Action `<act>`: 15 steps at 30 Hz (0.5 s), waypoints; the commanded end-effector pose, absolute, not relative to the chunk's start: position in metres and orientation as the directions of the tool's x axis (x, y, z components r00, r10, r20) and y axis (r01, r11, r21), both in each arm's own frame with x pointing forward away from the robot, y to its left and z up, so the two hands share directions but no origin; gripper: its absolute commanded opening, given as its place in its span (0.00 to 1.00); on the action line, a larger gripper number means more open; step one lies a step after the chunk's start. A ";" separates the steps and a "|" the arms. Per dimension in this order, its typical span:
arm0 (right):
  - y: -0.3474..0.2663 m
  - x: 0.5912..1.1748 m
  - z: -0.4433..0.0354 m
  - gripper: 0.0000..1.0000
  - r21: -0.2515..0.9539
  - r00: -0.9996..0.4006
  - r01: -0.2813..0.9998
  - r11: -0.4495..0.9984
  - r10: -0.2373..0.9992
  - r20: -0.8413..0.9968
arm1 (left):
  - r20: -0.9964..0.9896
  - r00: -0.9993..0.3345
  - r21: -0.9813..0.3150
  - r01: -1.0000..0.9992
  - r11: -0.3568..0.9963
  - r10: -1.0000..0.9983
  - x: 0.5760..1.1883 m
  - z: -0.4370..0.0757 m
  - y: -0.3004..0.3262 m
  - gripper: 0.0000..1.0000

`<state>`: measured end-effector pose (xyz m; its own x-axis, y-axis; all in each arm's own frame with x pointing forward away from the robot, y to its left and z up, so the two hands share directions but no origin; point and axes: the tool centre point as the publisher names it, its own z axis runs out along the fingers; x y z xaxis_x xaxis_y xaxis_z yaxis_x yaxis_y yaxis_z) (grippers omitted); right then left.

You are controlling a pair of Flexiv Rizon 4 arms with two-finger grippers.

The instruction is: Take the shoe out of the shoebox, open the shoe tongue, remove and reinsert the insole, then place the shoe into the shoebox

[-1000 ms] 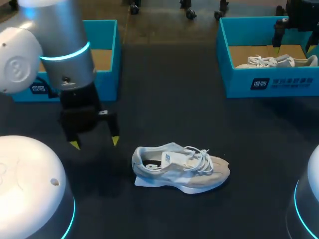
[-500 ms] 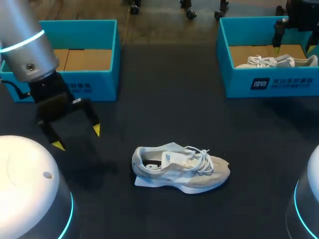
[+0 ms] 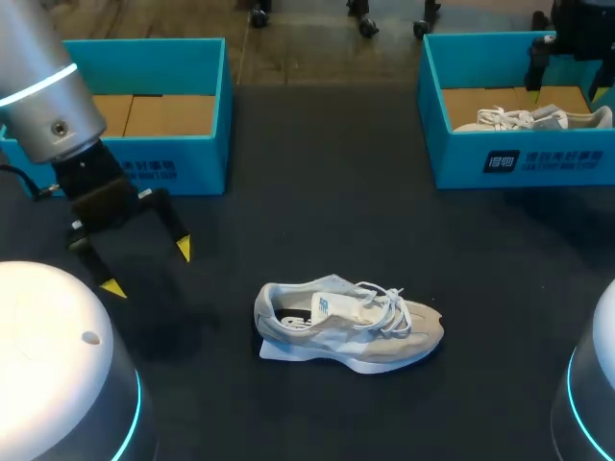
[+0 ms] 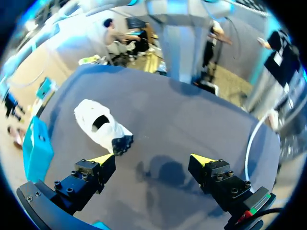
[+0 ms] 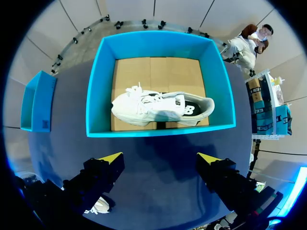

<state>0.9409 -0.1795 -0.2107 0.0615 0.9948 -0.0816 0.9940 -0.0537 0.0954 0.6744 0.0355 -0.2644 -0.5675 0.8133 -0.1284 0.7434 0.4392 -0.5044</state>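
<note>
A pale grey and white laced shoe (image 3: 346,327) lies on its sole in the middle of the dark table, toe to the right. My left gripper (image 3: 146,267) hangs open to the left of the shoe, apart from it. In the left wrist view the shoe (image 4: 100,127) lies ahead of the gripper (image 4: 153,160), nearer one finger, with nothing between the tips. My right gripper (image 3: 567,91) stands open over the right blue shoebox (image 3: 432,115), which holds a second white shoe (image 3: 533,118). The right wrist view looks down past that gripper (image 5: 160,158) onto this shoe (image 5: 160,108) in the box (image 5: 96,96).
A second blue shoebox (image 3: 216,115) stands at the back left, showing only its cardboard floor. My arms' white bases fill both front corners of the head view.
My left arm has swung left and back, carrying its open gripper away from the shoe's heel. The shoe and the right arm have not moved.
</note>
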 end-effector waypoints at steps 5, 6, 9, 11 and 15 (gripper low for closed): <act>-0.180 0.941 -0.211 1.00 0.096 0.062 0.994 -0.054 0.995 -0.082 | -0.043 -0.864 -0.760 0.354 0.545 0.501 0.684 -0.272 0.050 1.00; -0.180 0.941 -0.211 1.00 0.096 0.062 0.994 -0.054 0.995 -0.082 | -0.043 -0.864 -0.760 0.354 0.545 0.501 0.684 -0.272 0.050 1.00; -0.180 0.941 -0.211 1.00 0.096 0.062 0.994 -0.054 0.995 -0.082 | -0.030 -0.907 -0.753 0.297 0.587 0.420 0.683 -0.272 0.052 1.00; -0.180 0.941 -0.211 1.00 0.096 0.062 0.994 -0.054 0.995 -0.082 | -0.030 -0.907 -0.753 0.297 0.587 0.420 0.683 -0.272 0.052 1.00; -0.180 0.941 -0.211 1.00 0.096 0.062 0.994 -0.054 0.995 -0.082 | -0.030 -0.907 -0.753 0.297 0.587 0.420 0.683 -0.272 0.052 1.00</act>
